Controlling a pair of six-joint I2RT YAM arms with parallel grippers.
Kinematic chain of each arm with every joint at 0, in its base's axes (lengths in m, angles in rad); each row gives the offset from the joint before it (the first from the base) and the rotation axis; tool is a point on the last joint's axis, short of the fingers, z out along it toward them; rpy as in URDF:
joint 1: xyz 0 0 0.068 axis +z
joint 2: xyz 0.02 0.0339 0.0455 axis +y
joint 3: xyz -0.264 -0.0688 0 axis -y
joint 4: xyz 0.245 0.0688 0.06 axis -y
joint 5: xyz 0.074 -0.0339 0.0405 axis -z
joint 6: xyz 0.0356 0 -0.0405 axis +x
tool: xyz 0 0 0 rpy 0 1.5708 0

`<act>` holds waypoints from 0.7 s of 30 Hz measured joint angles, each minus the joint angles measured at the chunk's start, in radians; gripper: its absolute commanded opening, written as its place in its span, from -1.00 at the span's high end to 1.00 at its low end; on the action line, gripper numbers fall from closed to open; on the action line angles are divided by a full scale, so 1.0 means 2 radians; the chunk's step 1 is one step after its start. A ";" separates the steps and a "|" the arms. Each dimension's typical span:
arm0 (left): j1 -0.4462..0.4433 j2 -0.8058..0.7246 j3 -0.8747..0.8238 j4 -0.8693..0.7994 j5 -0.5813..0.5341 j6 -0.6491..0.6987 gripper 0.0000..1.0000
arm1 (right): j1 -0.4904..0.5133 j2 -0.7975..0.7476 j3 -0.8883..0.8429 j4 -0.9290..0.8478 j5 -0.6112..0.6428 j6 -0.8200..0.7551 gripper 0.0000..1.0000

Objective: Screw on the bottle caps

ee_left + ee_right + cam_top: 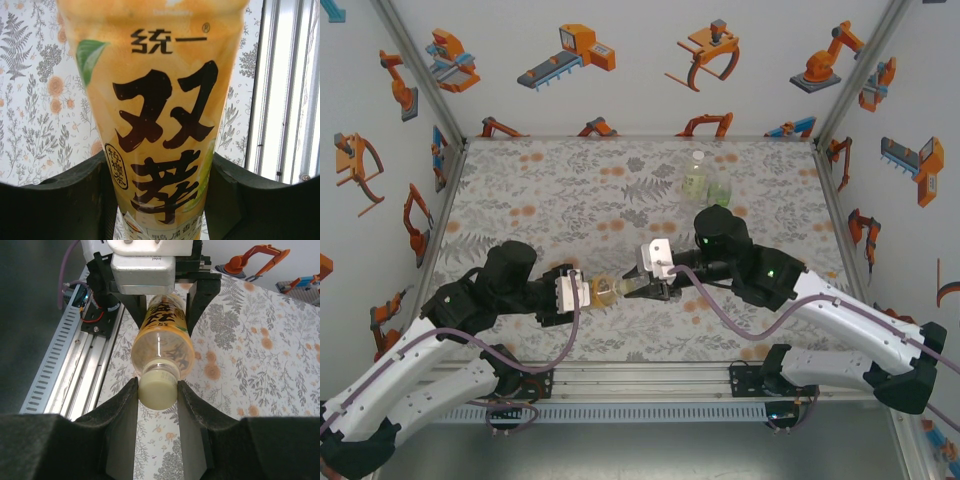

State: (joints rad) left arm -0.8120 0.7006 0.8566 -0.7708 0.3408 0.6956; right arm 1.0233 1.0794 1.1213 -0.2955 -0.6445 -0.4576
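Note:
An amber bottle [607,291] with a yellow label and dark characters is tilted above the table, cap end higher, held between both arms. My left gripper [590,292] is shut on its body; the label [160,115] sits between the dark fingers [95,200]. My right gripper [157,385] is shut on the pale bottle cap [157,396] at the mouth of the bottle [162,347], one pad on each side. From above, the right gripper [640,290] meets the bottle's neck end.
Two more bottles stand at the back of the table: a clear one with a pale label [695,178] and a short green-tinted one [720,192]. A metal rail [75,370] runs along the table's near edge. Patterned walls enclose the sides.

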 measured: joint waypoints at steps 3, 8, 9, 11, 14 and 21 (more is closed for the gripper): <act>0.000 0.000 0.000 0.000 0.000 0.000 1.00 | 0.001 0.003 0.000 -0.001 -0.001 -0.002 1.00; -0.001 0.000 0.000 -0.003 0.000 0.000 1.00 | 0.008 0.004 0.000 -0.001 0.012 -0.004 1.00; -0.001 0.000 0.000 -0.003 0.000 0.000 1.00 | 0.011 0.004 0.000 0.000 0.017 -0.004 1.00; -0.001 0.000 0.000 -0.003 0.001 0.000 1.00 | 0.014 0.004 0.000 0.003 0.025 -0.006 1.00; 0.000 0.001 0.000 -0.003 0.003 -0.002 1.00 | 0.020 0.004 0.000 0.006 0.035 -0.010 1.00; 0.000 0.003 0.000 -0.003 0.017 -0.007 1.00 | 0.029 -0.002 -0.001 0.002 0.040 -0.048 1.00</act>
State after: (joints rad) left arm -0.8127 0.7067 0.8566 -0.7769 0.3756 0.6807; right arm 1.0805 1.0748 1.1194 -0.2924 -0.5648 -0.5541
